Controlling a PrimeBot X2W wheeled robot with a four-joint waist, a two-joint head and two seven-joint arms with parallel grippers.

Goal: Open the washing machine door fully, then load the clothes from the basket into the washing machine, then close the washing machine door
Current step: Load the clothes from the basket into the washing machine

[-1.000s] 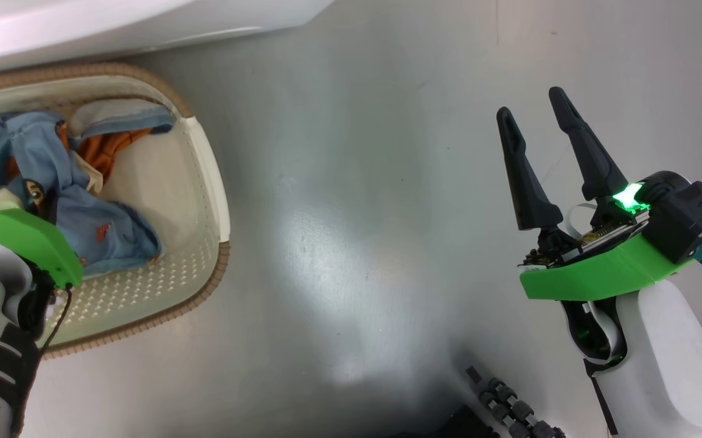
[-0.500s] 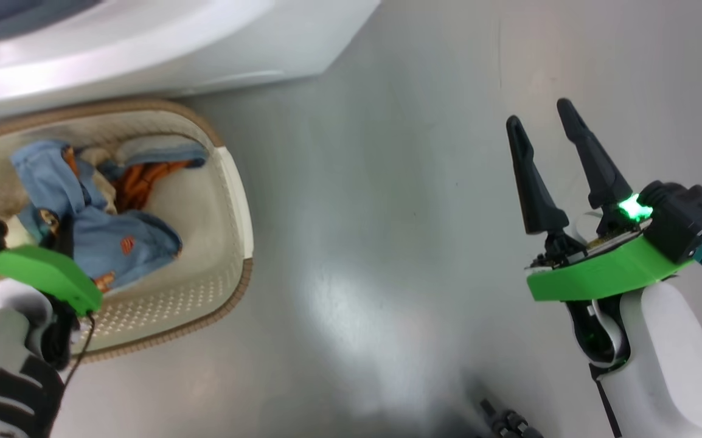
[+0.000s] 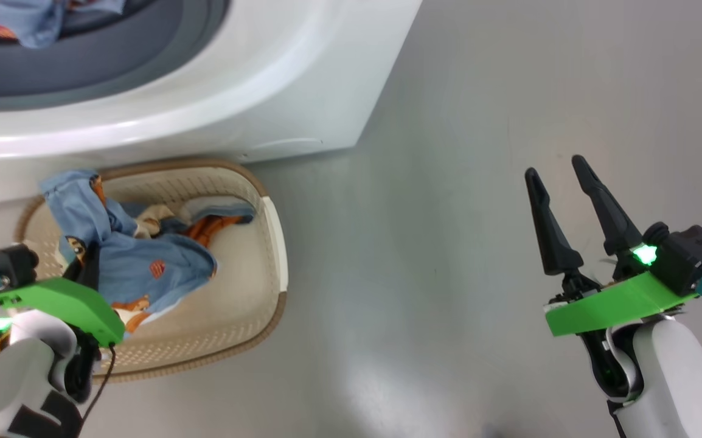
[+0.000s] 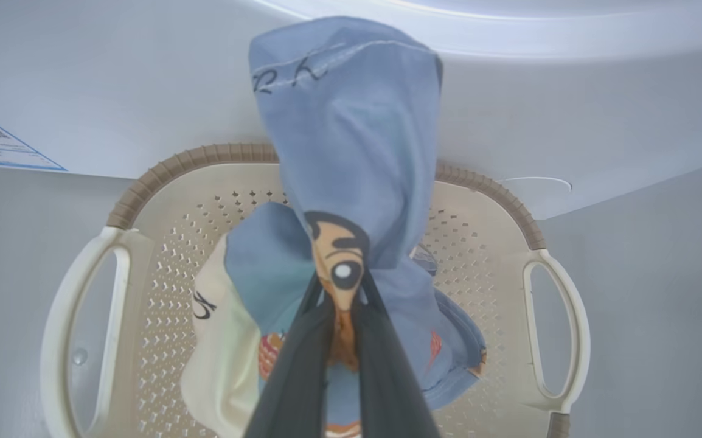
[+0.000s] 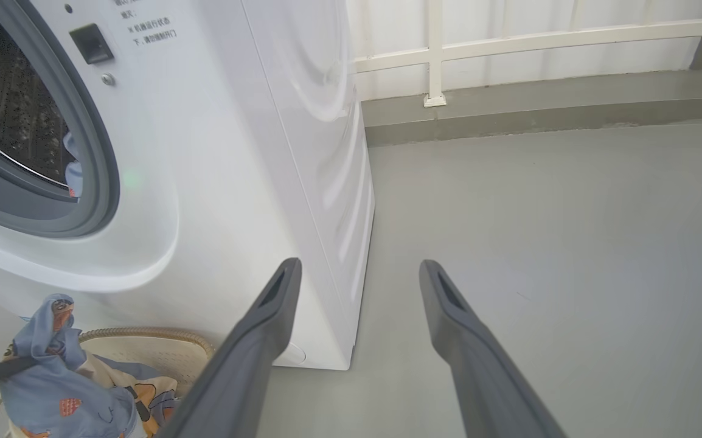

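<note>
Over basket (image 3: 247,286), left gripper (image 4: 340,292) jaws clamped on clothes (image 4: 351,140); right gripper (image 3: 555,167) jaws apart, idle. Lift bundle fully clear, carry deep into washing machine (image 3: 302,73) before release.

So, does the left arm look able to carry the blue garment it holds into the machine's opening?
Probably yes. The left gripper is shut on the blue garment over the basket, and the washing machine opening just above stands open, a blue garment lying over part of its grey gasket.

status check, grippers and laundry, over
Left gripper shut on clothes, bunch hanging over basket. Right gripper open, empty. One blue piece already in washing machine mouth.
</note>
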